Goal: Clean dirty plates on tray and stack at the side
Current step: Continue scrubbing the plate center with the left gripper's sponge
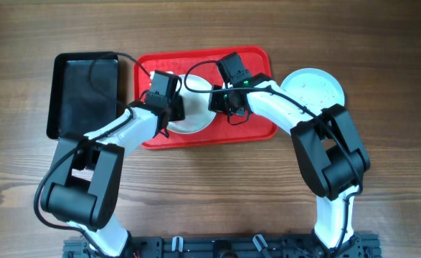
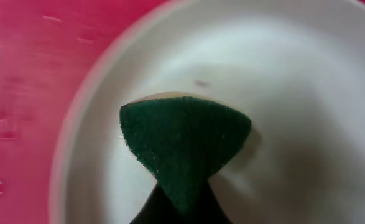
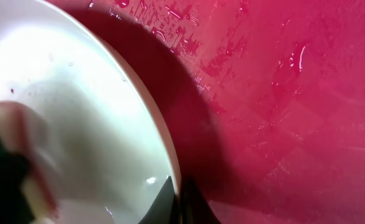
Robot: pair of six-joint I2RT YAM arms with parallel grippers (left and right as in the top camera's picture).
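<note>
A white plate [image 1: 194,120] lies on the red tray [image 1: 257,129]. My left gripper [image 1: 173,109] is shut on a dark green scouring sponge [image 2: 185,140], which presses flat on the plate's inner surface [image 2: 294,93]; the black jaws [image 2: 182,208] pinch its lower tip. My right gripper [image 1: 216,104] is shut on the plate's right rim, one finger inside and one outside [image 3: 179,202]. The plate [image 3: 89,124] looks wet and mostly white, and the sponge [image 3: 2,180] shows blurred at its left. Another pale plate [image 1: 312,87] sits on the table right of the tray.
A black rectangular tray [image 1: 84,93] lies against the red tray's left side. The red tray floor [image 3: 281,93] is wet with droplets. Both arms reach in from the front edge, with cables looping over the plate.
</note>
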